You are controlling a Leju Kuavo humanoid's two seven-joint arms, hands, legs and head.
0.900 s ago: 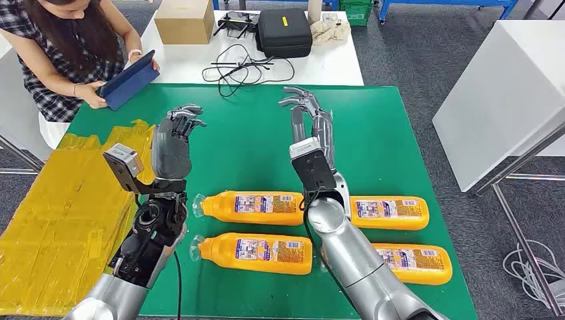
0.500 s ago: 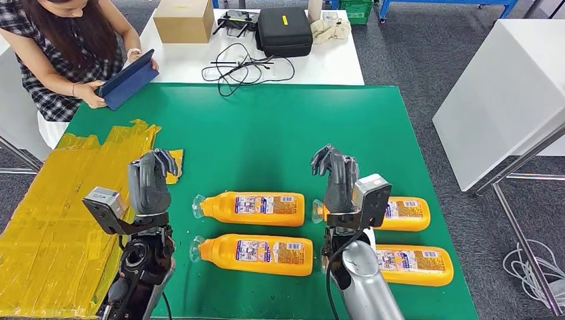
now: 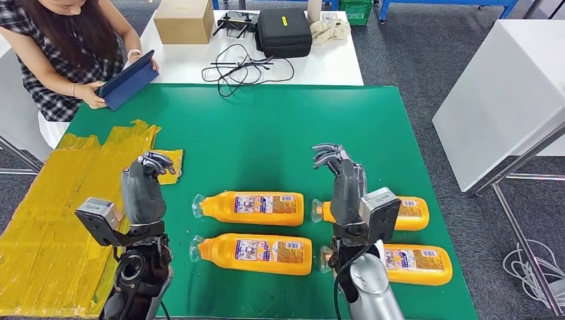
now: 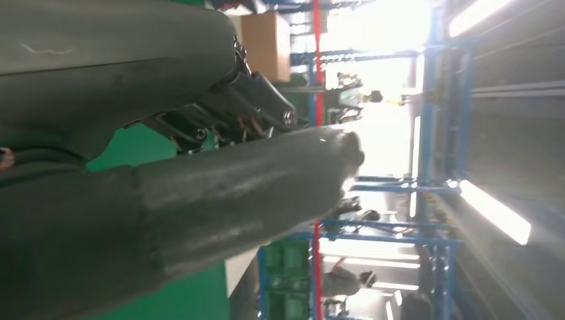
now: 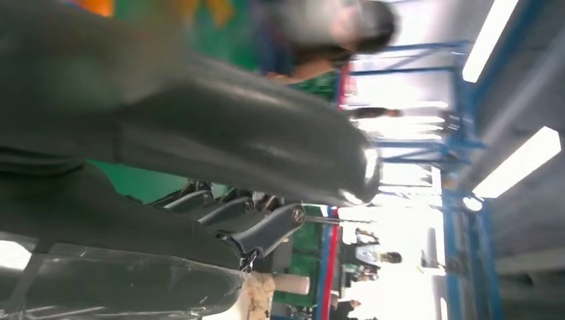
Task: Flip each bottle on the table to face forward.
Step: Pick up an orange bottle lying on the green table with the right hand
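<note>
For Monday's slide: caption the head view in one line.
Both raised hands, left hand and right hand, hover empty above four orange bottles on the green table.

We see our left hand (image 4: 200, 167) up close, with its thick grey thumb (image 4: 253, 180) and darker fingers (image 4: 246, 100) holding nothing. Behind it are the green table top (image 4: 140, 143), a brown cardboard box (image 4: 266, 43) and blue metal racks (image 4: 426, 133).

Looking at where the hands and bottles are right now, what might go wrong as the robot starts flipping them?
The right hand hangs in front of the far right bottle, hiding part of its body, so a grasp there may slip. The four bottles lie in close pairs; rolling the far left bottle could nudge the near left bottle.
</note>
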